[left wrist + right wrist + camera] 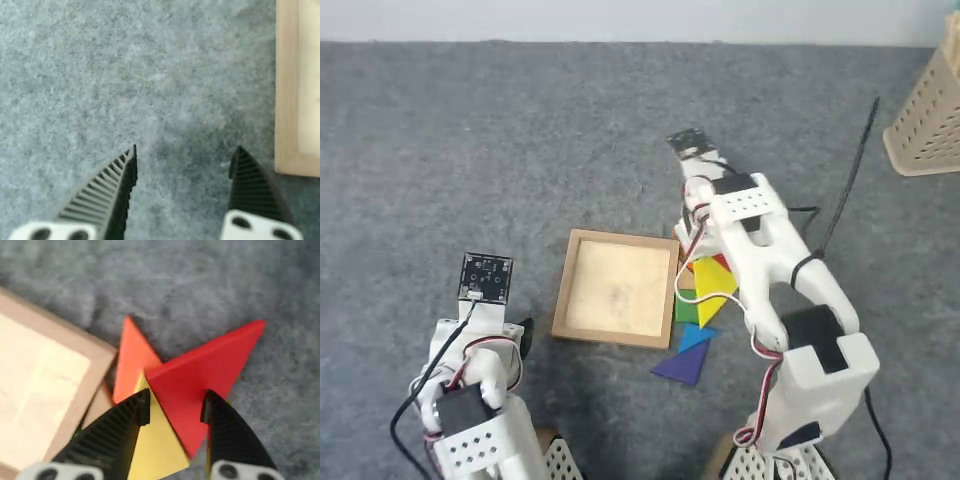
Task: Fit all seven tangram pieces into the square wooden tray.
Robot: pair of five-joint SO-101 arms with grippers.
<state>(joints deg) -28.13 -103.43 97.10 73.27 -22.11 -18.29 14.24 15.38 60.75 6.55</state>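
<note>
A square wooden tray lies on the grey felt-covered table, and no piece is in it. The tangram pieces sit in a cluster just beside the tray's side that faces the right arm. They are a yellow triangle, a red triangle, an orange triangle, a green piece, a blue piece and a purple triangle. The purple triangle is the one nearest the arm bases.

The right tool hangs over this pile with its jaws spread. Between them lies the red triangle, which rests partly on the yellow triangle. Whether the jaws touch the red triangle cannot be told. The orange triangle lies next to these two, close against the tray's rim.

The left tool is on the tray's other side, over bare felt. Its jaws are spread wide, with nothing between them. The tray's rim shows just beside one of its fingers.

A beige slotted basket stands at the far corner of the table, well apart from the tray.
</note>
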